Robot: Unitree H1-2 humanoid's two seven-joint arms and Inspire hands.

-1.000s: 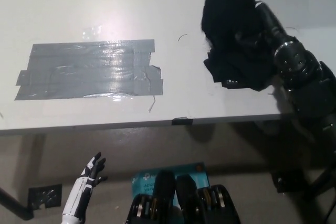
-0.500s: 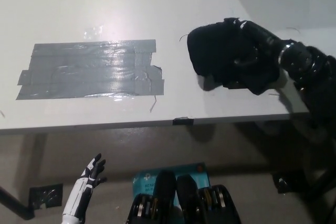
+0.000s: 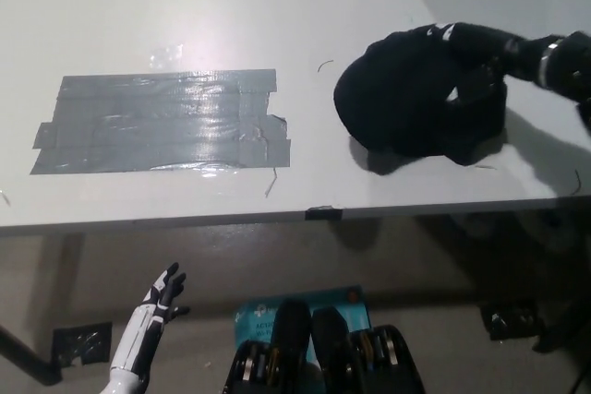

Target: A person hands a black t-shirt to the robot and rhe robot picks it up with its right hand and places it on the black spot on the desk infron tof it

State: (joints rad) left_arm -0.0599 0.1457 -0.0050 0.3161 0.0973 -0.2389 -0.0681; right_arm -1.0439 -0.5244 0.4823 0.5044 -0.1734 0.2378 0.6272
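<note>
The right robot hand is clamped on the black t-shirt, well apart from the taped spot on the counter. Released here, the shirt probably misses the spot. The left robot hand rests low, fingers apart.

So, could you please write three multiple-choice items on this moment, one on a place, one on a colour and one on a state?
1. Where is the black t-shirt?
A. on the tape patch
B. on the table's right part, clear of the patch
C. on the floor

2. What colour is the taped patch on the white table?
A. grey, shiny
B. red
C. green

3. What is the right hand doing?
A. resting open below the table
B. shut on the t-shirt
C. pressing on the patch

Answers: 1 B, bare table separates shirt and patch. 2 A, the tape glints grey. 3 B, its black fingers grip the bundle; the left hand idles open below the table edge.
</note>
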